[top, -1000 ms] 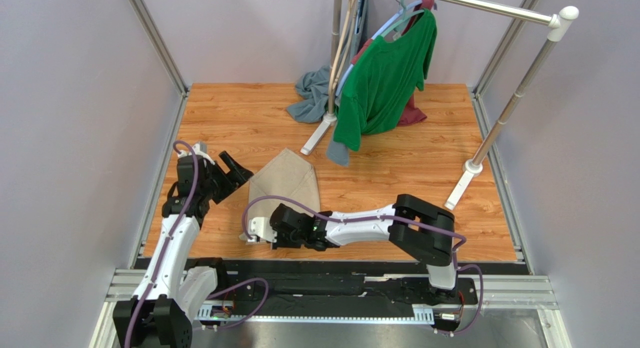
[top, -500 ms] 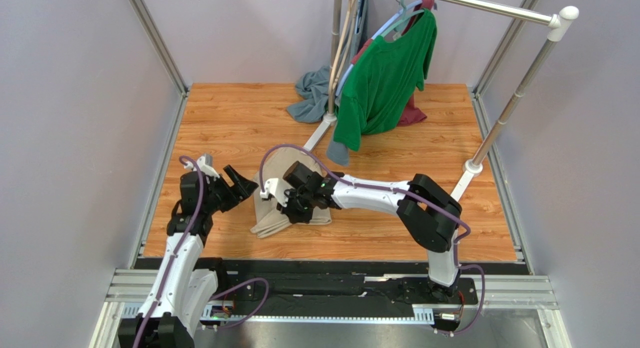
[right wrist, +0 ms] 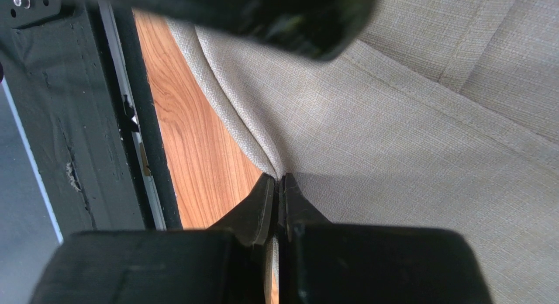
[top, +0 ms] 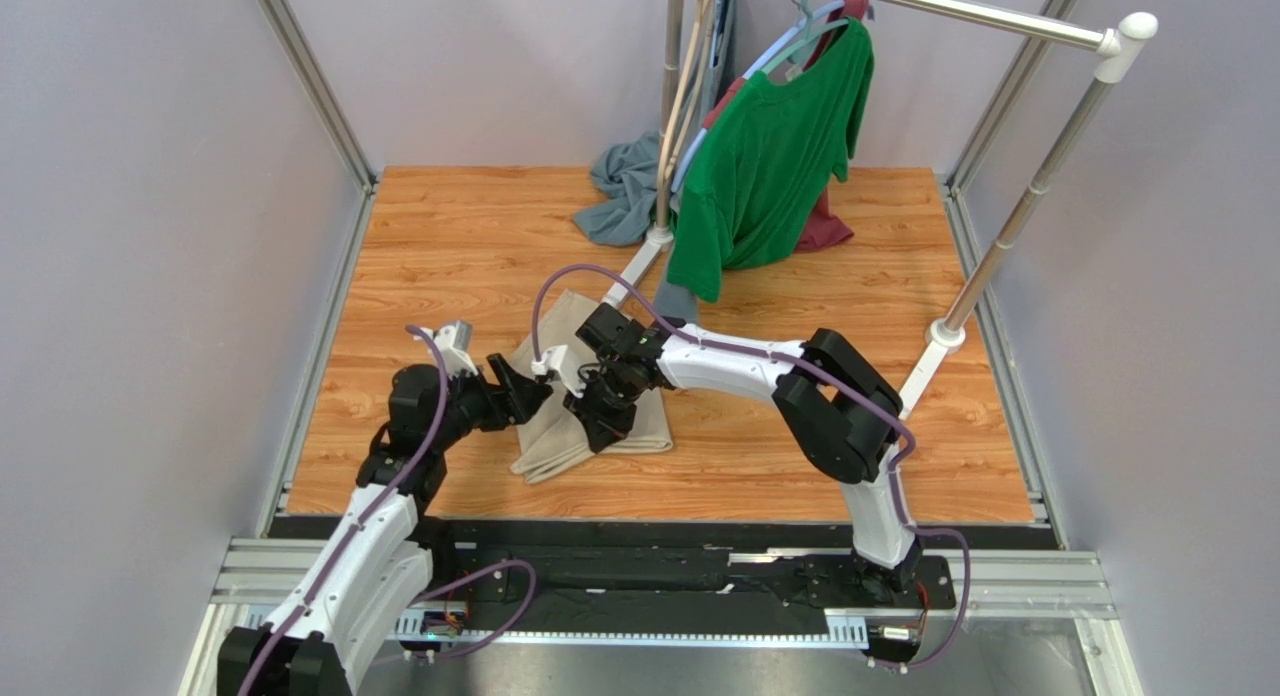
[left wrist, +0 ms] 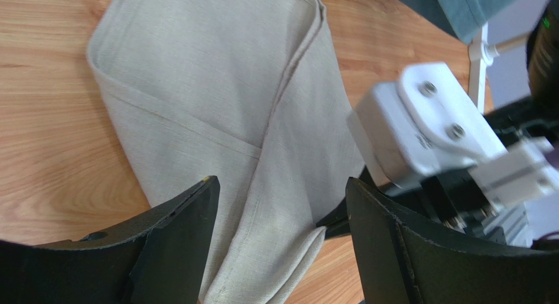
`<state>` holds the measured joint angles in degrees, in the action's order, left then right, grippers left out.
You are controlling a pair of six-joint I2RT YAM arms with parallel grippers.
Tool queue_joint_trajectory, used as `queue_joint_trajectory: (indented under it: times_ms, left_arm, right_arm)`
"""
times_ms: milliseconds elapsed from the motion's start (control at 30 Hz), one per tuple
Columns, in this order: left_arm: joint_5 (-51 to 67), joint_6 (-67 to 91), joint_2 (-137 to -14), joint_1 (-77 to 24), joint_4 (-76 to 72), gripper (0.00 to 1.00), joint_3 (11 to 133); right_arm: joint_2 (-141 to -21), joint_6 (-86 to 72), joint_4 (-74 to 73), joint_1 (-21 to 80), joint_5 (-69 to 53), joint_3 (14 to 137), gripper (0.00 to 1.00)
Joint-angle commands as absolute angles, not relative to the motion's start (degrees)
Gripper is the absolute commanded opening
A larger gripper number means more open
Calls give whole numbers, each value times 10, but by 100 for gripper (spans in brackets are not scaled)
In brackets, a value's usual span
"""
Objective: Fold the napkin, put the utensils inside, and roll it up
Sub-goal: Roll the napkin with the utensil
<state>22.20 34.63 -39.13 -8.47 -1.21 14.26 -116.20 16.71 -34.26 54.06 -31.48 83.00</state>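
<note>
The beige napkin (top: 643, 423) lies folded in layers on the wooden table, near the middle front. My right gripper (top: 591, 422) reaches in from the right and is shut on a raised edge of the napkin (right wrist: 426, 147); cloth is pinched between the right gripper's (right wrist: 279, 181) fingertips. My left gripper (top: 529, 386) is at the napkin's left side, open. In the left wrist view the left gripper (left wrist: 282, 186) straddles a raised fold of the napkin (left wrist: 216, 88) without touching it. The utensils are out of view.
A green shirt (top: 774, 141) hangs on a clothes rack at the back, over a dark red cloth (top: 824, 228). A grey-blue cloth (top: 619, 179) lies by the rack's white foot (top: 631, 273). The rack's right pole (top: 962, 299) stands on the table. Grey walls close in both sides.
My right gripper turned and moved a little, staying shut at the napkin. My left gripper moved right to the napkin and narrowed a little.
</note>
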Motion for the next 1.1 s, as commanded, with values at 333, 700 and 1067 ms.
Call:
queue_joint_trajectory:
  times_ms: [333, 700, 1067]
  left_arm:
    - [212, 330, -271, -161, -50, 76, 72]
    - [169, 276, -304, -262, -54, 76, 93]
    - [93, 221, -418, -362, -76, 76, 138]
  right_arm:
    - [-1207, 144, -370, 491, -413, 875, 0]
    - [-1231, 160, -408, 455, -458, 890, 0]
    - [-1258, 172, -444, 439, -487, 916, 0]
